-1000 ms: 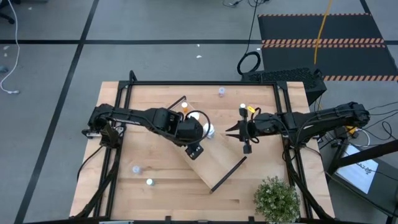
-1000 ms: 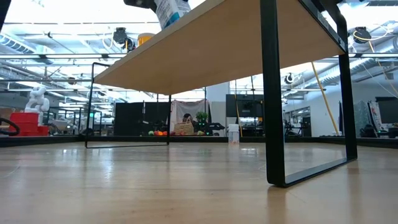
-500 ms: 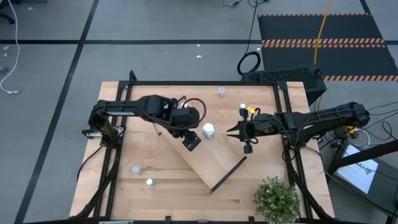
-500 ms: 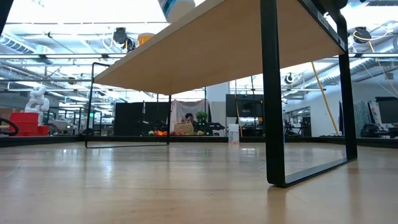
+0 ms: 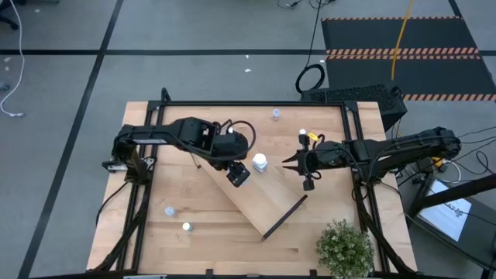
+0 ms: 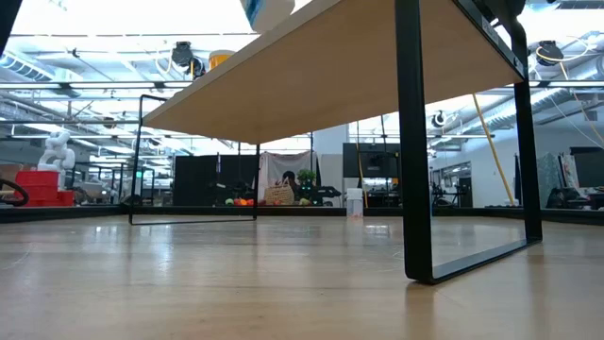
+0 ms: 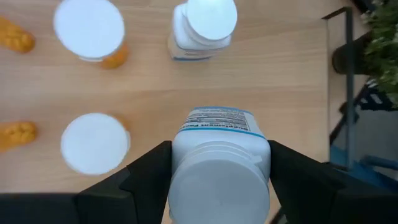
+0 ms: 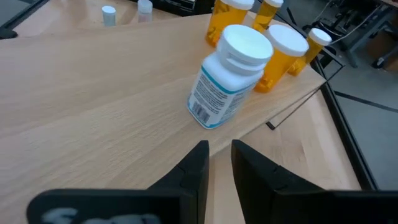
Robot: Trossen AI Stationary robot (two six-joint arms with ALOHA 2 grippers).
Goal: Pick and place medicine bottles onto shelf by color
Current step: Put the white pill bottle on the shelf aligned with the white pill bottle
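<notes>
Left gripper [image 7: 217, 177] fingers clamp white bottle [image 7: 219, 163] over shelf [image 7: 155, 87], mid-board.

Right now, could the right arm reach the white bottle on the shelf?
Probably yes: the white bottle stands just ahead of the right claw, only bare shelf between; the left claw, gripping another bottle, is clear.

Potted plant [image 5: 345, 249] at table's [image 5: 194, 248] corner (black mat [image 5: 403, 58] beyond)
</notes>
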